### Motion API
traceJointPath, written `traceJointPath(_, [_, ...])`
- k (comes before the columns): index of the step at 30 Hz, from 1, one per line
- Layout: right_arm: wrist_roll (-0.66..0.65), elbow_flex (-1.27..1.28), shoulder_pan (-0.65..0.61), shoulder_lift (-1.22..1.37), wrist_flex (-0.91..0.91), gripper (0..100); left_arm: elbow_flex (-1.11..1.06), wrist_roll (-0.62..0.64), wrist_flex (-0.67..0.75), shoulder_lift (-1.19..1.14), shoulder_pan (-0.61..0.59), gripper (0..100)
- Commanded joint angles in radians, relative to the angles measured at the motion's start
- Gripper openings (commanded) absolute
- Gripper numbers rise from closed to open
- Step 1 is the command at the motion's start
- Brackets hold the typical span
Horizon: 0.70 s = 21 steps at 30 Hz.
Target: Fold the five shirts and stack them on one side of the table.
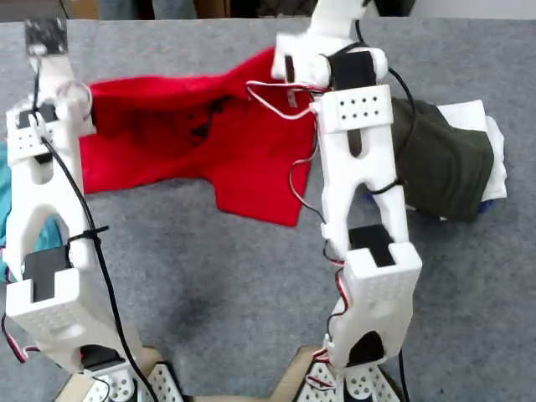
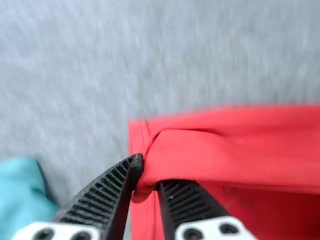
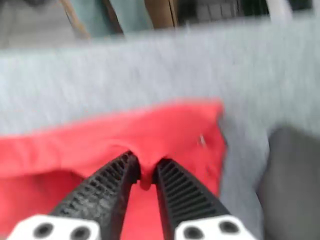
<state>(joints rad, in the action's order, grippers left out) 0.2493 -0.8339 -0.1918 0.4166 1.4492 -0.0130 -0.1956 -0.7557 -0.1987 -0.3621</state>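
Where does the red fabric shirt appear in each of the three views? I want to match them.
High view: the red fabric shirt stretches across the far table half, between both arms.
Left wrist view: its edge is pinched between the fingers of the left gripper.
Right wrist view: its edge is pinched between the fingers of the right gripper.
Shared landmark: the grey table surface around it.

The grey, felt-like counter (image 1: 209, 285) carries a red shirt (image 1: 176, 142) spread across its far middle, crumpled and uneven. At the right edge sits a pile: a dark green shirt (image 1: 440, 163) on top of a folded white shirt (image 1: 496, 142). A teal cloth (image 2: 20, 195) lies at the left edge.
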Motion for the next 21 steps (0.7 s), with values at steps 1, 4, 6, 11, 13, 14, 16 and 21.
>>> traceJointPath(1, [-0.086,-0.061,-0.041,-0.013,0.219,1.3,-0.139,-0.1,0.025,0.008,-0.004,3])
traceJointPath(4, [-0.124,-0.03,-0.063,-0.016,0.321,1.3,-0.285,-0.176,0.095,0.008,-0.007,3])
traceJointPath(6, [-0.132,0.042,-0.049,-0.042,0.318,1.3,-0.378,-0.212,0.181,0.008,-0.013,3])
traceJointPath(11, [-0.141,0.288,-0.063,-0.148,0.318,1.3,-0.476,-0.244,0.359,0.008,-0.061,3])
traceJointPath(13, [-0.164,0.386,-0.066,-0.199,0.316,1.3,-0.464,-0.247,0.358,0.006,-0.071,3])
traceJointPath(14, [-0.169,0.426,-0.072,-0.223,0.315,1.3,-0.463,-0.247,0.361,0.006,-0.073,3])
traceJointPath(16, [-0.17,0.492,-0.081,-0.262,0.313,1.3,-0.452,-0.249,0.364,0.006,-0.081,3])
traceJointPath(21, [-0.17,0.634,-0.109,-0.269,0.278,1.3,-0.429,-0.249,0.365,-0.015,-0.081,3])
